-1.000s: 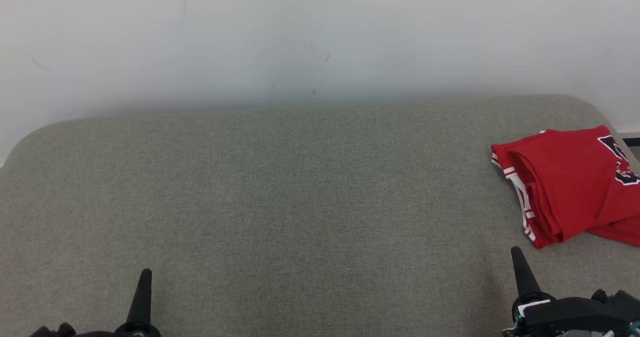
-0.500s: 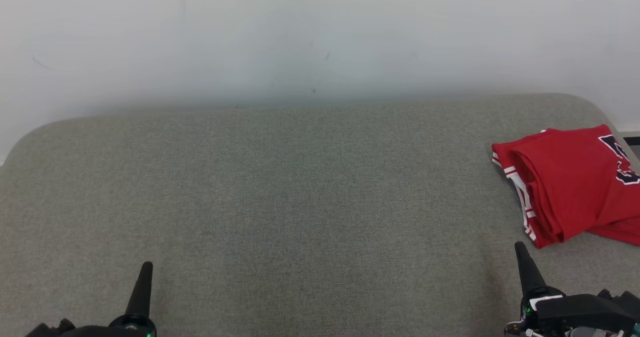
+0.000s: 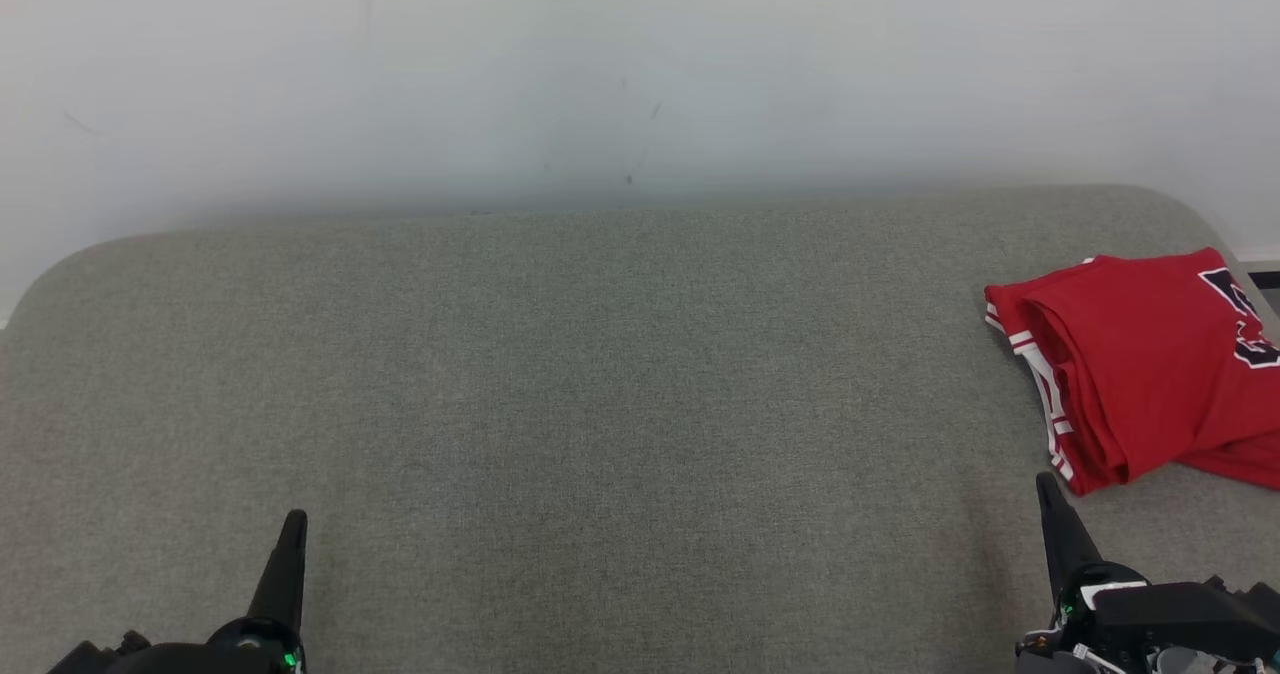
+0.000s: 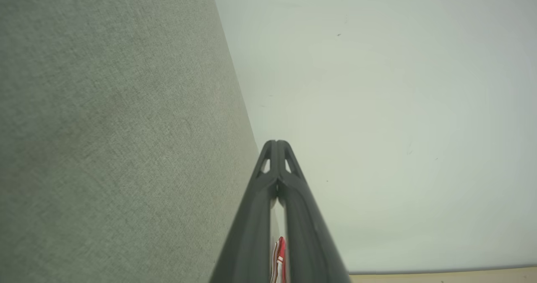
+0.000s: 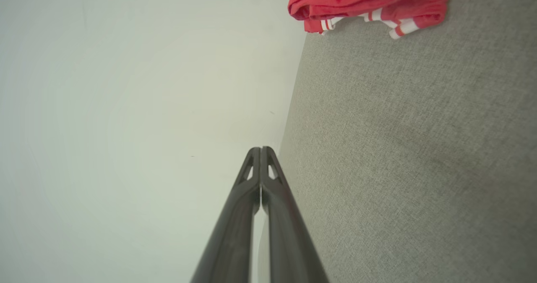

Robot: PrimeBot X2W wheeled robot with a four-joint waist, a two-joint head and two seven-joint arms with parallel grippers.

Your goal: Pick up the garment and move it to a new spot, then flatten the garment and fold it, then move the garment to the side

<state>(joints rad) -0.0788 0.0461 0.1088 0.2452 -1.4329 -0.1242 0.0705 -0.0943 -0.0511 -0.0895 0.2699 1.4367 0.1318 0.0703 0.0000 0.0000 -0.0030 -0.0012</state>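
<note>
Sliding slightly forward over the grey fabric desk (image 3: pixel 600 404), the left hand (image 3: pixel 295 520) and right hand (image 3: pixel 1044 480) each stay shut, empty, while the folded red jersey (image 3: pixel 1140 364) rests unmoved at the right, seemingly already set aside.

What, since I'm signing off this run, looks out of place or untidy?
The red garment lies at the grey cushion's far right edge, loosely folded, its striped trim poking out unevenly. Nothing else stands out.
</note>
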